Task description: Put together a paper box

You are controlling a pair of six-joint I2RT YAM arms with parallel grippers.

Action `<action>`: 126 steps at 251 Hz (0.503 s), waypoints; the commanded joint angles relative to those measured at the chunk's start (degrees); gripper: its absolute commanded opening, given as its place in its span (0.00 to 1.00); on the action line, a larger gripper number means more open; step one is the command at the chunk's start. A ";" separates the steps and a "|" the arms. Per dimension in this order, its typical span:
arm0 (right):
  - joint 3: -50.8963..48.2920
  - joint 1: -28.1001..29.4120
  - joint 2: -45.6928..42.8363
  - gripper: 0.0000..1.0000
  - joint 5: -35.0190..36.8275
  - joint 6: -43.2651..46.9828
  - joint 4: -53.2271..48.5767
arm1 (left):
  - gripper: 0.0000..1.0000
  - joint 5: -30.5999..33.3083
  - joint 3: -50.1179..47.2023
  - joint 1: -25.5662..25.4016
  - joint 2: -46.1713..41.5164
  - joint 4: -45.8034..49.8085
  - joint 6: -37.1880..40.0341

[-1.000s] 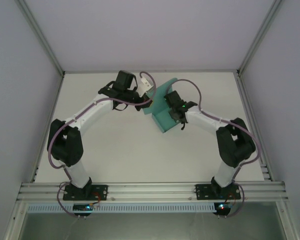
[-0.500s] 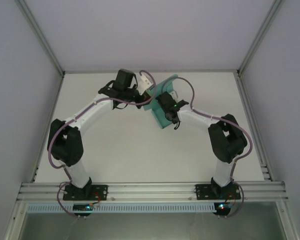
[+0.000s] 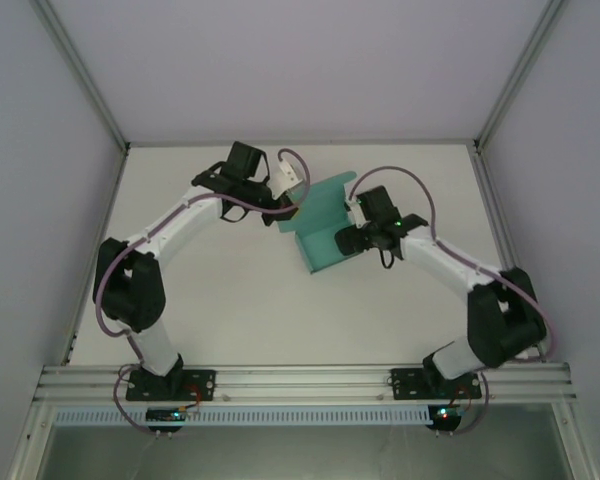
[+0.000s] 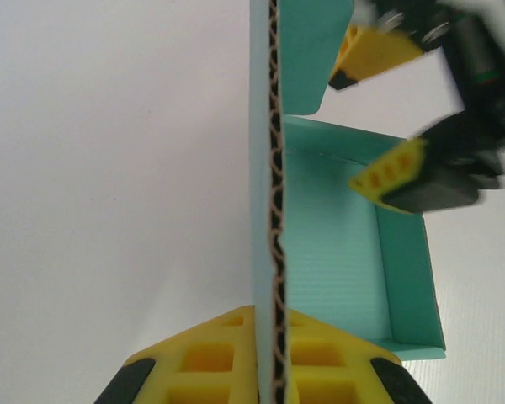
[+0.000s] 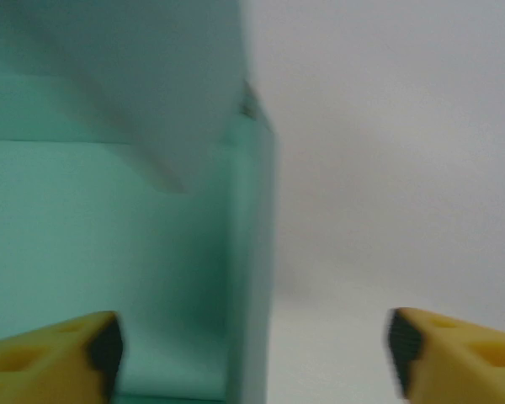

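Grippers number two, and there is one paper box (image 3: 318, 228) — teal corrugated card, half-formed, with low side walls and one tall panel upright — lying mid-worktop (image 3: 230, 300), toward its far edge. The left gripper (image 4: 273, 337) is clamped on the tall panel's edge; the right gripper (image 5: 252, 349) has its fingers spread astride a side wall.

- Teal corrugated paper box (image 3: 320, 225): half-formed open tray, low side walls raised.
- One tall panel stands upright, its edge clamped in the left gripper (image 4: 273, 364).
- One low wall stands inside the spread right gripper (image 5: 252, 345).
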State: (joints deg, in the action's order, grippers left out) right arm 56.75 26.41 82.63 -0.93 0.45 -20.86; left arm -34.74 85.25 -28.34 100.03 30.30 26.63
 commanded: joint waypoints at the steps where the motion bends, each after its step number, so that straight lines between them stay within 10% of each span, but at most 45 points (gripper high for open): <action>1: -3.47 -1.50 -6.55 0.99 -17.70 0.37 5.75 | 0.00 -3.69 0.65 1.30 2.63 3.12 6.07; 98: -8.13 -3.56 -12.18 0.99 -2.73 -3.27 5.19 | 0.06 -2.54 7.00 2.07 9.35 16.21 27.28; 126: -6.53 -3.55 -9.88 0.99 0.10 -3.77 4.27 | 0.46 0.15 9.68 2.25 10.98 16.04 22.87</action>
State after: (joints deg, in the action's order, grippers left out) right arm 48.58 23.00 70.50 -5.69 -2.13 -14.09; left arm -35.97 90.72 -26.15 109.54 42.76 48.21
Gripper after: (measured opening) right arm 0.992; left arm 0.247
